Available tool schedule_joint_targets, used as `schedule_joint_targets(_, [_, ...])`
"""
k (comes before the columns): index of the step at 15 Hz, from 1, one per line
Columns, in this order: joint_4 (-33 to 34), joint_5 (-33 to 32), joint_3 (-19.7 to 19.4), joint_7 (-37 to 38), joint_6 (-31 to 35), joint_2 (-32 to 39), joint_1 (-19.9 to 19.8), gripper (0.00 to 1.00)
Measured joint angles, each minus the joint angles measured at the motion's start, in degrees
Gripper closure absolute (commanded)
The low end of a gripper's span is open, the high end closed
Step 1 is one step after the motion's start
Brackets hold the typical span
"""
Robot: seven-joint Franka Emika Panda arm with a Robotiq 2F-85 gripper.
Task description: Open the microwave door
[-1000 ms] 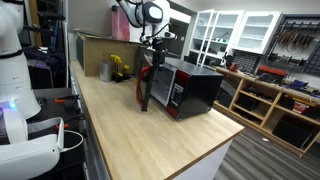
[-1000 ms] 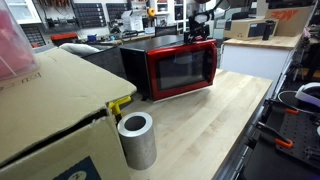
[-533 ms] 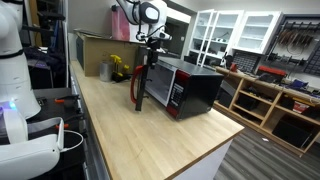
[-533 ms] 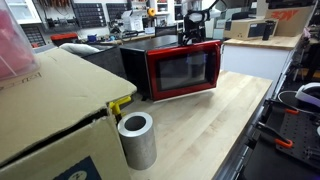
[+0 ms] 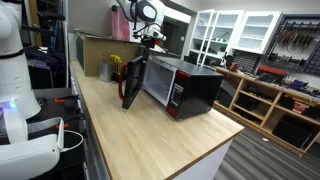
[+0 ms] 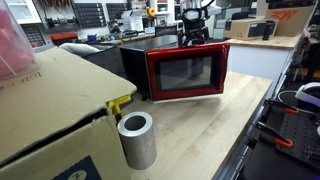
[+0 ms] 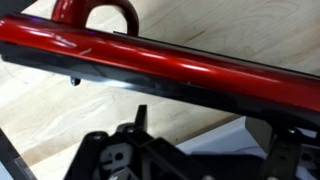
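Now microwave door (image 5: 131, 82) standing ajar, angling out from microwave (image 5: 192, 90); gripper (image 5: 150, 42) hovering at door's top edge, jaws spread wide.

In an exterior view, the gripper (image 5: 152, 40) hung with its jaws spread at the top edge of the microwave door (image 5: 132, 83). The door stood wide open below it, black inner face showing. The microwave (image 5: 190, 88) sat on the counter (image 5: 150, 140) just below and beside the gripper, and a cardboard box (image 5: 95, 48) stood right beside it.
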Motion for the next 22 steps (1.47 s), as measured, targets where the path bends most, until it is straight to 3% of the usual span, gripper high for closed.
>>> schedule_joint_targets(9, [-0.4, 0.2, 1.6, 18.8, -0.9, -0.6, 3.4, 0.0])
schedule_joint_targets(22, [-5.7, 2.7, 6.7, 35.2, -0.7, -4.8, 5.8, 0.0])
